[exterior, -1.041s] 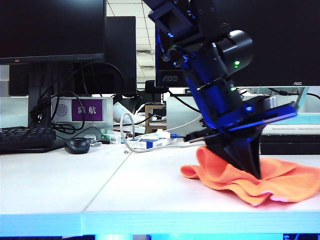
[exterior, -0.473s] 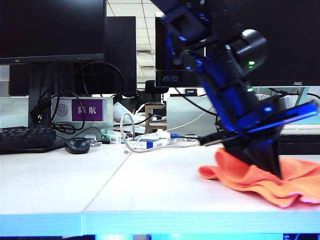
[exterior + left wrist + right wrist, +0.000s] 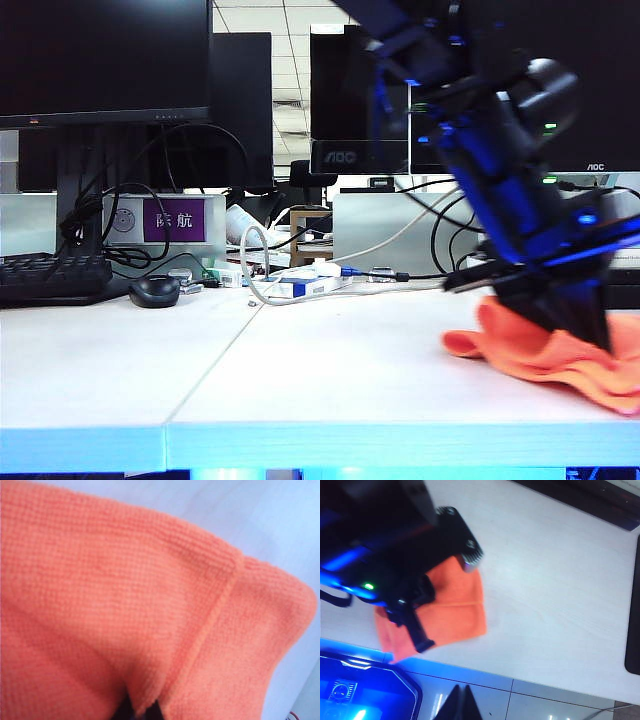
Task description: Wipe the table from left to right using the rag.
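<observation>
White table [image 3: 300, 370] bare across left and middle. Rag [image 3: 545, 350] lies bunched at far right, pinched by left gripper [image 3: 140, 711]. Right gripper [image 3: 460, 700] held aloft near front edge, fingers pressed together. Downward pressure to be kept, cloth kept flat, stroke carried to right edge.

The table [image 3: 300, 370] carries the rag [image 3: 545, 350] at its right side, toward 3 o'clock in the exterior view. The left gripper [image 3: 590, 325] stands on top of the rag, jaws clamped together on a fold of it [image 3: 142, 707]. The mouse [image 3: 154, 291] lies on the table toward 9 o'clock, with the keyboard [image 3: 50, 275] just beside it, farther toward 9 o'clock. The cable bundle [image 3: 300, 280] lies behind the table centre, toward 12 o'clock. The monitors [image 3: 100, 60] stand behind all of these. The right gripper [image 3: 460, 702] hangs above the table edge, apart from the rag [image 3: 450, 615], tips together.
</observation>
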Tool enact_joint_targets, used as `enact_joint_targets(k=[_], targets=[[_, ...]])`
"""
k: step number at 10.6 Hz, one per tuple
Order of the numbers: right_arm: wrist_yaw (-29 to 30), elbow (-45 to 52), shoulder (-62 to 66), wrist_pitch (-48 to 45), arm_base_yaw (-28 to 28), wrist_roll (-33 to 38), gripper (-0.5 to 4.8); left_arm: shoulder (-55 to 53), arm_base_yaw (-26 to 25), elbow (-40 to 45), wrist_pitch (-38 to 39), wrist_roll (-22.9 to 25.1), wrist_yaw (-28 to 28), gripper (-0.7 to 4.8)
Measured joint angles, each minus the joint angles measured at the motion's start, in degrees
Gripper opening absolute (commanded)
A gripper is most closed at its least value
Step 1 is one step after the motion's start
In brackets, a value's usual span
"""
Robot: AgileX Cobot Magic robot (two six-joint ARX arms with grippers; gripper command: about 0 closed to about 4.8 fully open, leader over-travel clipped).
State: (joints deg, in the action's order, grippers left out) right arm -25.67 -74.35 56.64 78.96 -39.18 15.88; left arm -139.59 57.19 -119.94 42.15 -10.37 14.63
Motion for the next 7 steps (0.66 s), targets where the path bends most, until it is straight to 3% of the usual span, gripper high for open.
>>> enact_joint_targets(k=[4,7], targets=[[0.0,0.0,-0.04,0.26,0.0,0.02,-0.01,-2.62,2.45,-3.45,-1.22,-1.73,1.31,-0.05],[0.2,0.0,-0.04,0.26,0.0,0.22,-0.01,-7.63,3.76,-11.15,-1.22,-3.72,3.85,-0.05]])
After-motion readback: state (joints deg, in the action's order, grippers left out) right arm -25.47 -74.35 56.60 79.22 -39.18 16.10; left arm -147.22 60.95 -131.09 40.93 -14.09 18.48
